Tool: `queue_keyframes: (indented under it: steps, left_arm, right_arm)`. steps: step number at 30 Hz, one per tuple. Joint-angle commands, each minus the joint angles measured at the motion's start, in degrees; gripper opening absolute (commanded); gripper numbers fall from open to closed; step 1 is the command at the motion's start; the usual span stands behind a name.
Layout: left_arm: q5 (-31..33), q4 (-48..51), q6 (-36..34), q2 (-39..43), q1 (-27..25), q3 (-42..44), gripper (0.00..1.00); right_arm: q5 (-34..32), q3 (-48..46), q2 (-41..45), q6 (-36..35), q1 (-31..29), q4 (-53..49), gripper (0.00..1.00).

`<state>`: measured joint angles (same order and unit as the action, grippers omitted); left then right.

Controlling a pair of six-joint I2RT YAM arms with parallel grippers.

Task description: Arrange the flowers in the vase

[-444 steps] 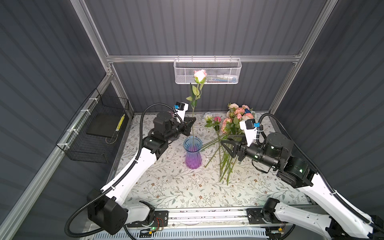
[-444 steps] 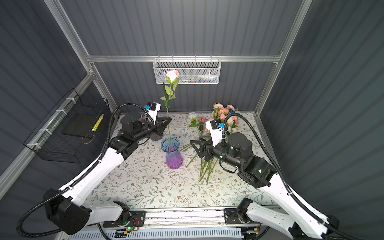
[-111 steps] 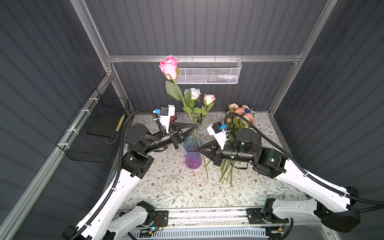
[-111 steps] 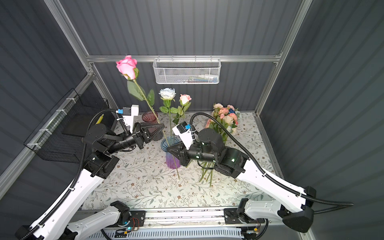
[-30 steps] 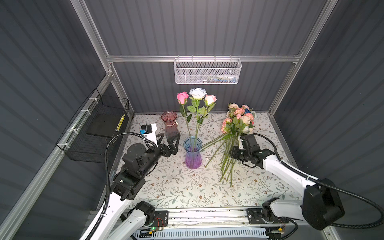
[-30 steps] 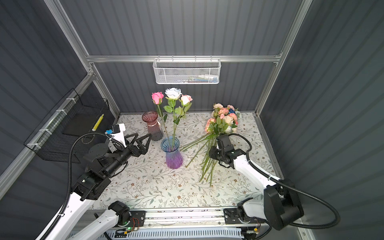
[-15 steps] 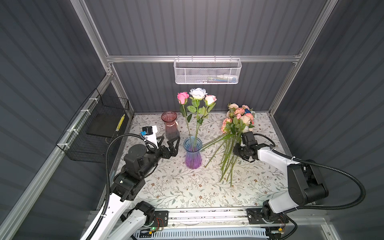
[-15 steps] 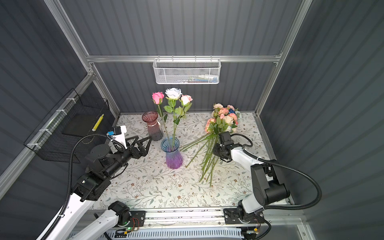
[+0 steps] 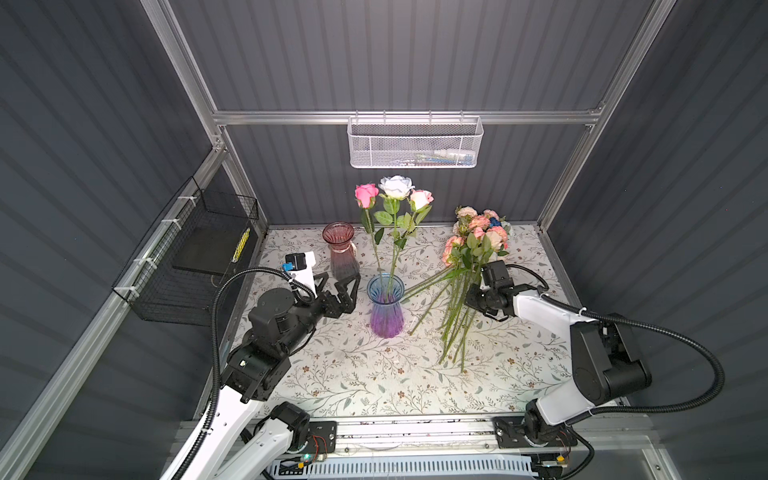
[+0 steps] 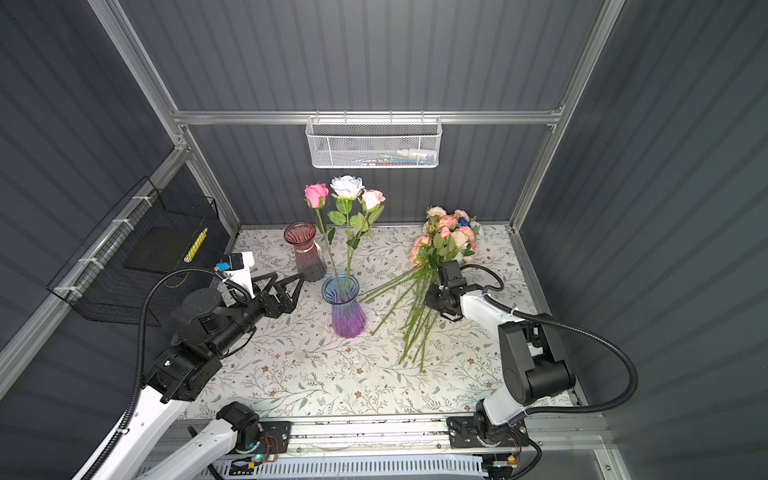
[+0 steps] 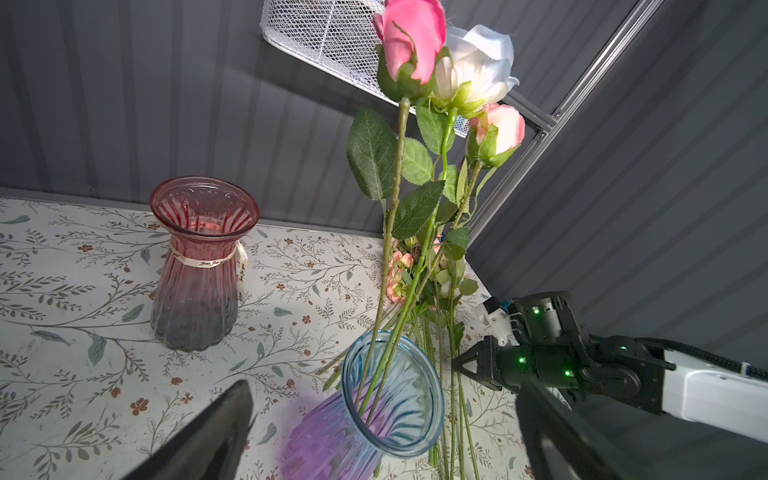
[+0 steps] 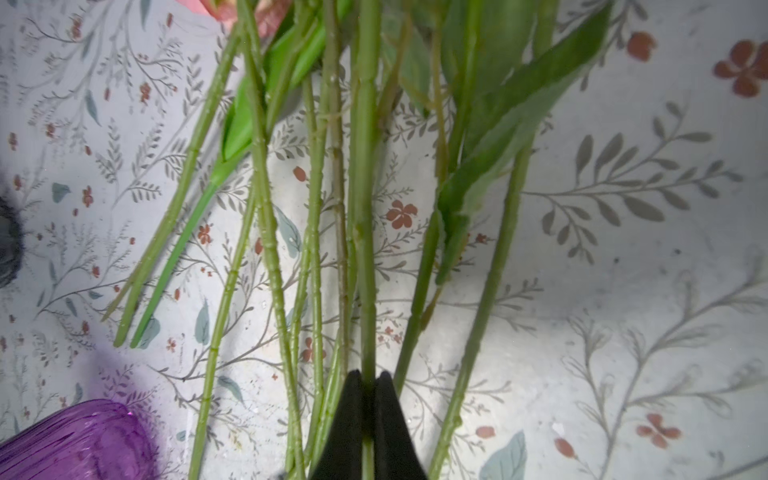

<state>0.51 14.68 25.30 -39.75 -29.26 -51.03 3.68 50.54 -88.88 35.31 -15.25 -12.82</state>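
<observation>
Three roses (image 9: 392,195) crowd the vase (image 9: 385,309); right hand (image 12: 367,386) pinches a stem (image 12: 365,208) among loose flowers (image 9: 473,245), left hand (image 10: 287,276) wide open

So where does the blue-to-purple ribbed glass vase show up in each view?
Top view: blue-to-purple ribbed glass vase near the picture's middle.
Top view: same place, a little left of the middle.
Left wrist: close up, open rim facing the camera.
Right wrist: only its purple base shows at the frame's edge.
Shared landmark: the loose green flower stems lying beside it.
</observation>
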Motion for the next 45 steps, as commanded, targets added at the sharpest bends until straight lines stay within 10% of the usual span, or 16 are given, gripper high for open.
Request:
queue_keyframes:
  steps: [1, 20, 32, 45]
  left_arm:
    - [0.54, 0.93, -0.68, -0.06, 0.25, -1.05, 1.00]
    - [0.35, 0.94, -0.43, -0.38, 0.25, -1.03, 1.00]
    - [0.69, 1.70, 0.18, 0.36, 0.26, -0.89, 1.00]
    - [1.24, 3.58, 0.45, 2.44, 0.25, -0.92, 1.00]
  right_arm:
    - [-0.58, -1.50, 4.97, -1.11, 0.22, 0.22, 0.00]
    - [2.74, 5.45, 40.53, -5.57, -1.10, -5.99, 0.00]
    - [-0.15, 28.53, 25.72, -16.37, -23.60, 8.31, 0.00]
    - [-2.22, 35.32, 8.39, -26.61, -31.33, 27.13, 0.00]
